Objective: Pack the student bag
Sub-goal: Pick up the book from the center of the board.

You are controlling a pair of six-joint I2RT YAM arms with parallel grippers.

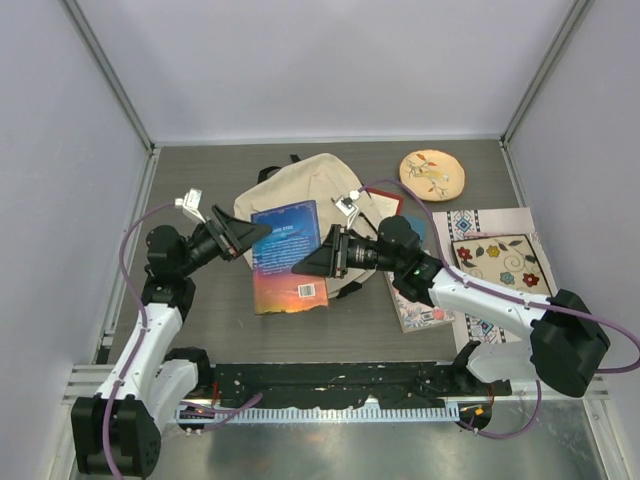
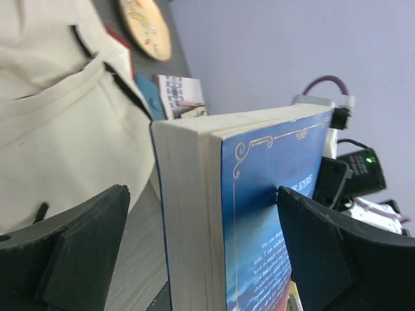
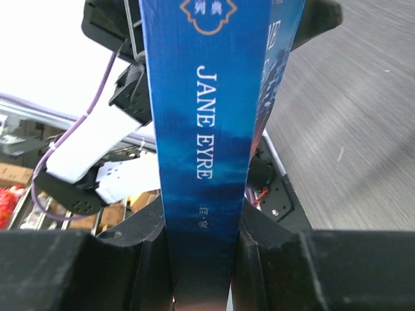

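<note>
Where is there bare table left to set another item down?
Bare table lies far left, between the left wall and the student bag, and near, between the blue book and the black rail. The right side is crowded: round disc, floral mat, second book.

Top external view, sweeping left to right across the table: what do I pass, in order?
Left gripper, jaws open → blue book → round embroidered disc → floral mat. The student bag overlaps the book in this view, so it is left out.
</note>
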